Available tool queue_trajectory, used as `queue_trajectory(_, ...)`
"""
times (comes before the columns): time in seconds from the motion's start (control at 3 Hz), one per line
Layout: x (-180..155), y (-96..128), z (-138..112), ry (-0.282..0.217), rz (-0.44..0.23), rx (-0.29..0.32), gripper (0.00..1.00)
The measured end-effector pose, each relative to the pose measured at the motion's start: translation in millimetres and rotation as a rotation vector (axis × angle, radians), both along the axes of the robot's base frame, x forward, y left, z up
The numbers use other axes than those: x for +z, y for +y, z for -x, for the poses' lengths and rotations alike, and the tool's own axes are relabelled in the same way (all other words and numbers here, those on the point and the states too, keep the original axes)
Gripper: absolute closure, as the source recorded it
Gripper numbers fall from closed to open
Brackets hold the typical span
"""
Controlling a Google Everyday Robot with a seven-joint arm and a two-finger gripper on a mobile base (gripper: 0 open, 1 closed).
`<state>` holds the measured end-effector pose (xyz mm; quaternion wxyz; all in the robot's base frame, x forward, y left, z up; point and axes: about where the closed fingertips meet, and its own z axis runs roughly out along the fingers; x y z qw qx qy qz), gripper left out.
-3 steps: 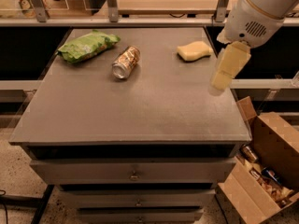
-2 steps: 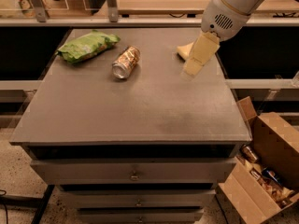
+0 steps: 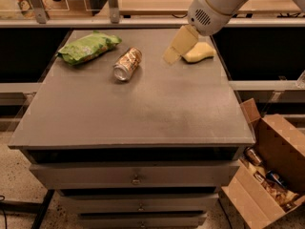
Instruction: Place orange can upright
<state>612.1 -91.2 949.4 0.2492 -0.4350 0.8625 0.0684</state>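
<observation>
The orange can lies on its side on the grey cabinet top, toward the back left of centre, its silver top facing the front left. My gripper hangs above the back of the top, to the right of the can and apart from it, just left of the yellow sponge. The arm comes down from the upper right. Nothing shows in the gripper.
A green snack bag lies at the back left, next to the can. An open cardboard box with cans stands on the floor at the right. Drawers run below the cabinet's front edge. A rail runs behind the cabinet.
My gripper has moved left and toward the back, from the right edge of the top to beside the sponge, closer to the can. The can, bag and sponge have not moved.
</observation>
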Motion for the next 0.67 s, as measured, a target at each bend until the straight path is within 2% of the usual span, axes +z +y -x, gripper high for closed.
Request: queue_trajectory(0.67, -3.3, 9.5, -1.2, 0.009, 0.022, 0.017, 0.0)
